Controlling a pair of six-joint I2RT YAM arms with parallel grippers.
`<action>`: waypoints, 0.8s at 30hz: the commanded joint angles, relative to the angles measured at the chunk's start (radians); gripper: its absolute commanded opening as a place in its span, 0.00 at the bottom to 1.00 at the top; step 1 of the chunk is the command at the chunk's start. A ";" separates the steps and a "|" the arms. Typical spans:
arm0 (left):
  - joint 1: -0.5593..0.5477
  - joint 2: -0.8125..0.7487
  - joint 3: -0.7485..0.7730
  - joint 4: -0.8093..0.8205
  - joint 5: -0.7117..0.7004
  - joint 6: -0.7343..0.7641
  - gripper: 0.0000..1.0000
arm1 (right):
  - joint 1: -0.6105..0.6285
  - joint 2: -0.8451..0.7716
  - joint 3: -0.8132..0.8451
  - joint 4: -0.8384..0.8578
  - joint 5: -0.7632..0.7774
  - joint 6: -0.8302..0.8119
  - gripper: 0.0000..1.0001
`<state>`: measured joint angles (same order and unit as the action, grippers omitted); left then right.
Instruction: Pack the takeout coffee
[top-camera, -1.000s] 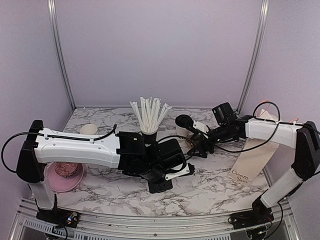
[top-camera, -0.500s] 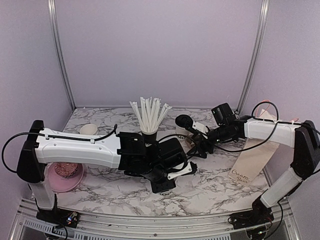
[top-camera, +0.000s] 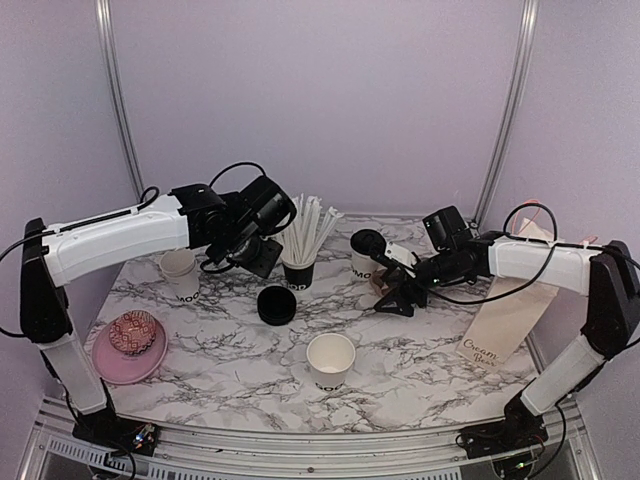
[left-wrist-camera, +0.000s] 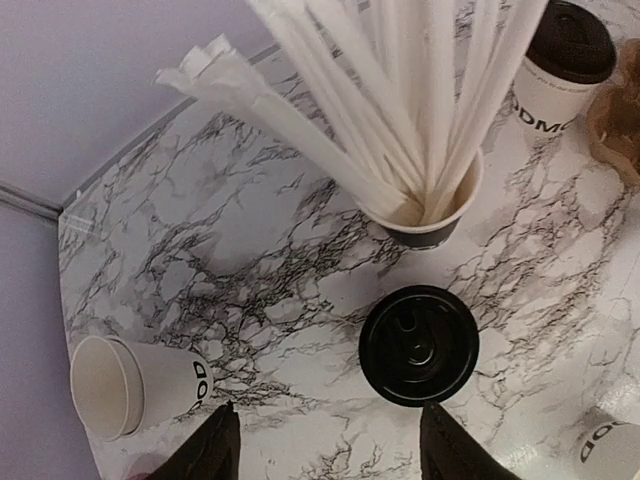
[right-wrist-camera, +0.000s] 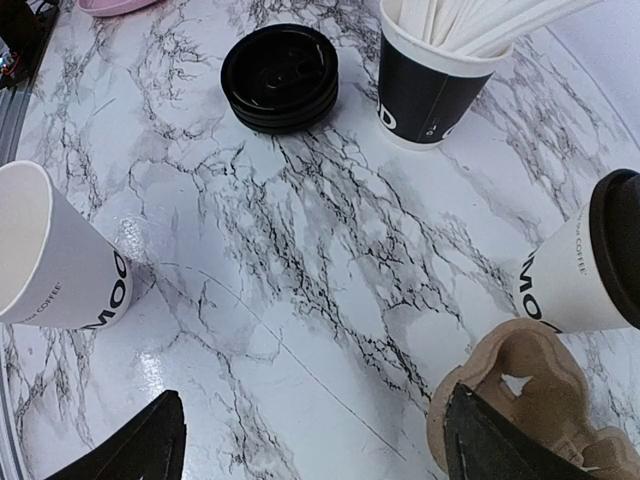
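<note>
One takeout coffee (top-camera: 366, 254), a white cup with a black lid, stands at the back centre. It also shows in the left wrist view (left-wrist-camera: 558, 68) and the right wrist view (right-wrist-camera: 585, 262). My left gripper (top-camera: 258, 256) hovers open over the marble (left-wrist-camera: 330, 455), a black lid stack (left-wrist-camera: 418, 345) just ahead of its right finger. My right gripper (top-camera: 393, 297) is open and low (right-wrist-camera: 315, 450), holding nothing. Its right finger rests over the edge of a brown cardboard cup carrier (right-wrist-camera: 525, 395) beside the lidded cup.
A black cup of white straws (top-camera: 298, 268) stands behind the lid stack (top-camera: 276, 305). Lidless white cups sit at front centre (top-camera: 331, 360) and back left (top-camera: 180, 273). A brown paper bag (top-camera: 512, 315) stands at the right; a pink plate (top-camera: 128, 362) holds a bowl at the left.
My left arm rose from low over the table's middle and swung to the back left, its jaws opening. A lidless cup and the lid stack now show there. The right arm barely moved.
</note>
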<state>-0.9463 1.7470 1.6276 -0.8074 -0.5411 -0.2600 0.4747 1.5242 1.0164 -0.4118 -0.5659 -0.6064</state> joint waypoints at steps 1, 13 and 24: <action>0.037 0.030 -0.059 -0.012 0.069 -0.107 0.62 | -0.004 -0.027 0.022 0.004 -0.008 -0.002 0.86; 0.138 0.194 -0.076 0.088 0.186 -0.123 0.47 | -0.003 -0.033 0.013 0.002 -0.014 -0.021 0.86; 0.155 0.285 -0.060 0.087 0.228 -0.096 0.37 | -0.005 -0.027 0.010 0.001 -0.005 -0.031 0.86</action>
<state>-0.7975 2.0129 1.5436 -0.7269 -0.3286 -0.3729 0.4747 1.5116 1.0164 -0.4122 -0.5671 -0.6266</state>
